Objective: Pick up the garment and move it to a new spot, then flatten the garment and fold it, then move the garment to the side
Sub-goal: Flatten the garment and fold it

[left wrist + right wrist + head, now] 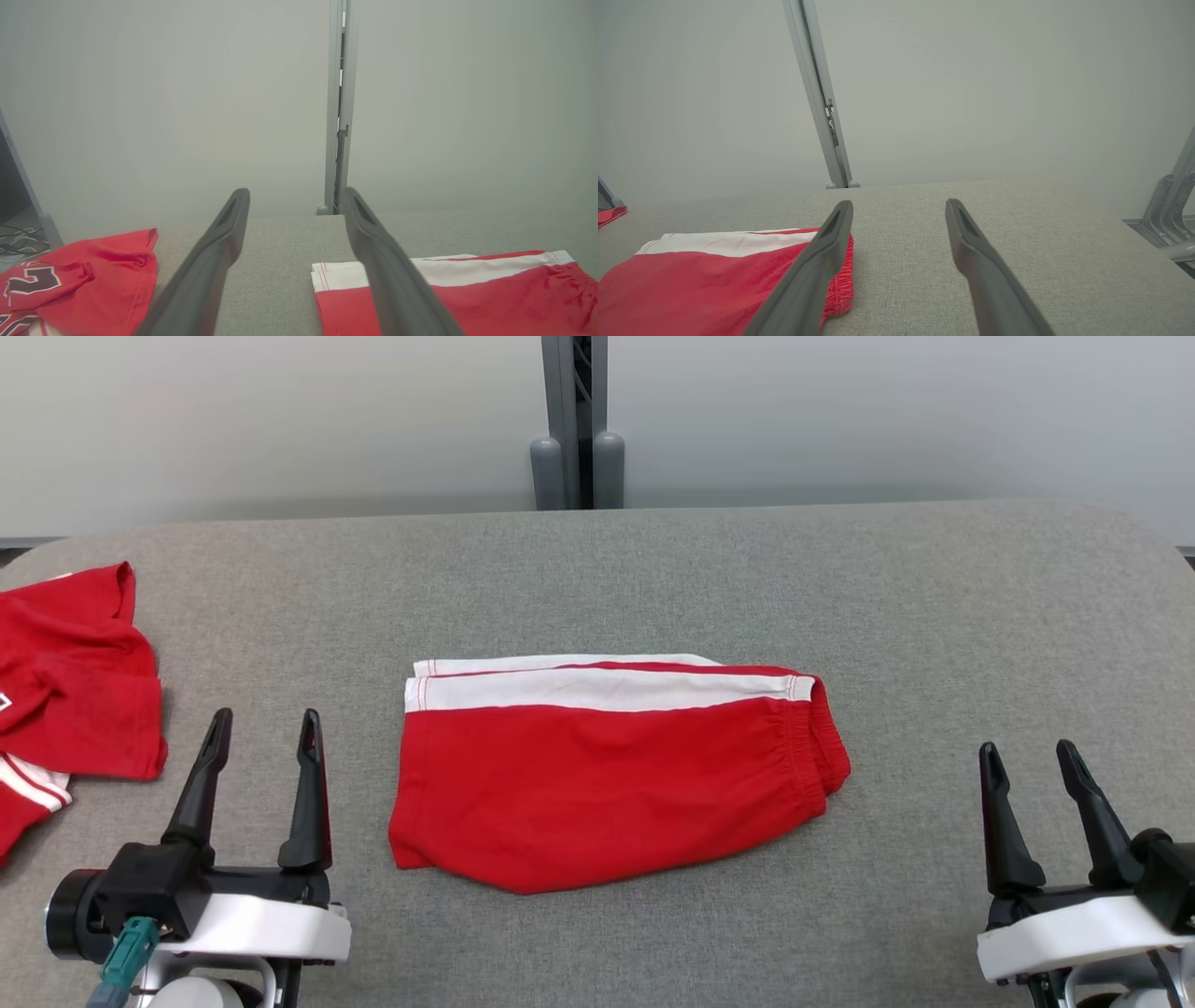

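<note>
The head camera looks down from high over the near edge of the table point(653, 579), facing the far wall point(280, 420). It takes in the full width: jersey point(75, 681) at the left edge, shorts point(597, 784) in the middle, left gripper point(266, 719) and right gripper point(1027, 751) at the near corners. Each wrist camera sits low and close over the tabletop, looking along its own gripper toward the post point(574, 420) at the far edge. The left one catches the jersey and the shorts' left end, the right one their waistband end. All three share the shorts and the post.
</note>
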Controlling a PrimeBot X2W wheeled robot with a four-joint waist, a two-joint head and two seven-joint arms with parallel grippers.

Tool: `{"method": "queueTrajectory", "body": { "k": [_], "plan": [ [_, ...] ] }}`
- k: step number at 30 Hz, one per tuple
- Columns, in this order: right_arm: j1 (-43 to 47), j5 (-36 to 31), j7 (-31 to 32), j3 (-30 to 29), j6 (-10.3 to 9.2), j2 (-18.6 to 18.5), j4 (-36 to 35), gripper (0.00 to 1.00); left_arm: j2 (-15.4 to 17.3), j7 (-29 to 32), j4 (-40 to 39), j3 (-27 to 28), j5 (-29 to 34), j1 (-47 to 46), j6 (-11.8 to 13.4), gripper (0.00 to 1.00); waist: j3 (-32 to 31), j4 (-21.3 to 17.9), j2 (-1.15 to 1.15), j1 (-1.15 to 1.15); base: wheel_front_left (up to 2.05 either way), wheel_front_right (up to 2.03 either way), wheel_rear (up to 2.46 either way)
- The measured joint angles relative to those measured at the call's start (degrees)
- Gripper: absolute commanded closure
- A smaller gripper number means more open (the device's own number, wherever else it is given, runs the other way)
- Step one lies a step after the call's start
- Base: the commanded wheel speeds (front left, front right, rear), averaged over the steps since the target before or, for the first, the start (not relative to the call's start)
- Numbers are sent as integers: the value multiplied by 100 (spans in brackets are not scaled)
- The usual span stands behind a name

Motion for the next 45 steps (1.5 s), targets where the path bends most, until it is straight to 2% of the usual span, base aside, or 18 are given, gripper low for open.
{"method": "queueTrajectory", "body": {
  "k": [10,17,25,36,40,44,45],
  "plan": [
    [107,14,149,12,0,0,-104,0,5,26,138,-55,-58,46,-16,0,-95,-19,0,0,0,0,0],
    [-154,-107,229,254,0,-3,115,0,-13,60,157,-166,-57,-63,-43,0,-45,195,0,0,0,0,0],
    [-792,169,302,947,3,-18,1407,0,-102,74,248,-260,-137,-207,-103,0,128,550,0,0,0,0,0],
    [-1748,211,354,651,3,-70,3350,0,-202,42,483,-316,-167,-425,-219,0,462,786,0,0,0,0,0],
    [-1962,363,495,693,4,-63,3721,0,-219,25,528,-310,-171,-522,-243,0,512,752,0,0,0,0,0],
    [-2117,903,553,981,3,-57,3862,0,-227,23,577,-308,-171,-542,-265,0,550,692,0,0,0,0,0],
    [-2142,1029,543,1088,2,-66,3856,22,-227,22,587,-308,-172,-558,-271,0,559,678,0,0,0,0,0]
  ]
}}
